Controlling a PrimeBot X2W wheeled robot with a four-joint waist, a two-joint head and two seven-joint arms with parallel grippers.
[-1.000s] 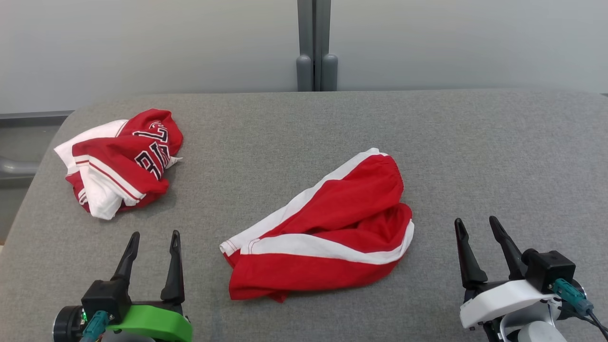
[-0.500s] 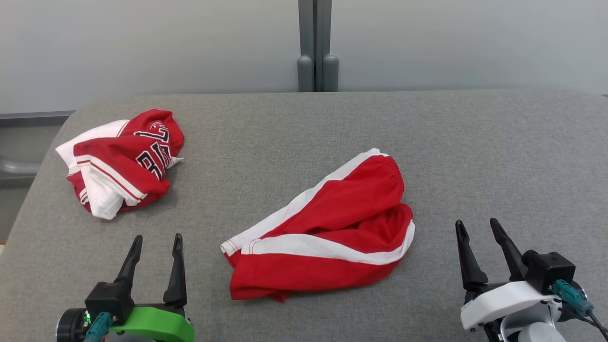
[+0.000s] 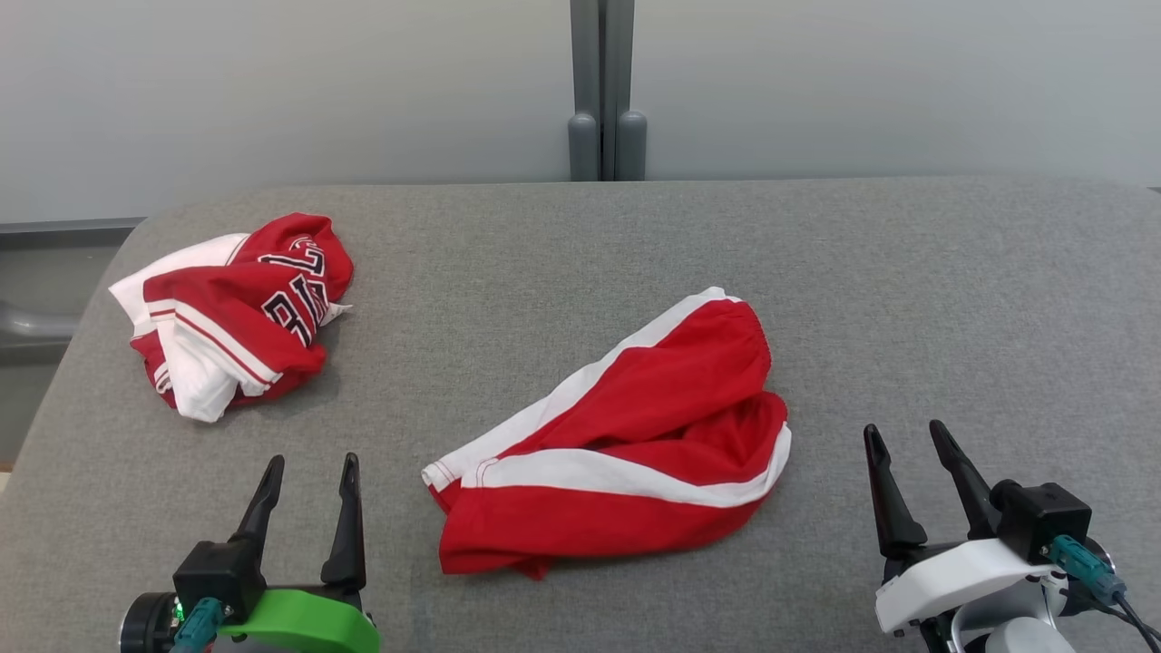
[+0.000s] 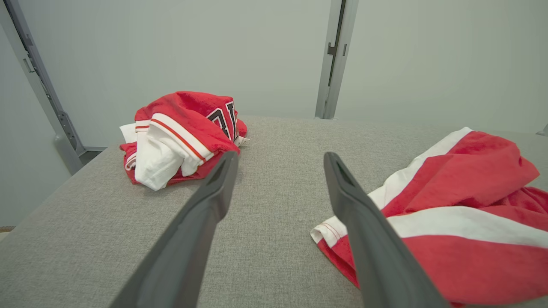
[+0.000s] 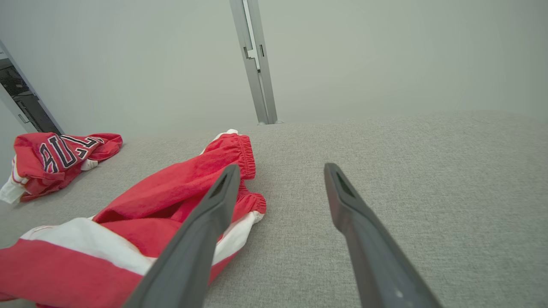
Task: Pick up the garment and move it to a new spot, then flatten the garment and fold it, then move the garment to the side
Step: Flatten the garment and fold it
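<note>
The garment, a pair of red shorts with broad white side stripes [image 3: 626, 453], lies loosely rumpled near the middle of the grey fabric-covered tabletop [image 3: 907, 299]. Its gathered elastic waistband points to the far right and its white-stitched hem corner points towards my near left. One leg is doubled over the other, so a white stripe runs across the front of the heap and another along its far edge.

My left fingers [image 3: 345, 526], dark and long on their green mount, are spread wide with nothing between them. They hover over bare cloth just left of the hem corner, apart from it. In the left wrist view the hem lies just beside my inner finger, and the grey surface shows through the gap.

My right fingers [image 3: 891, 499], on the white mount, are spread just as wide and hold nothing. They stand near the right side of the shorts, apart from the fabric. In the right wrist view the waistband's ruffled edge lies beside the inner finger, and the finger hides part of the shorts.

At the far left corner sits a crumpled red-and-white jersey with black lettering [image 3: 231, 313], well apart from the shorts. Behind the tabletop a pale wall rises, split by a grey vertical post [image 3: 606, 91].
</note>
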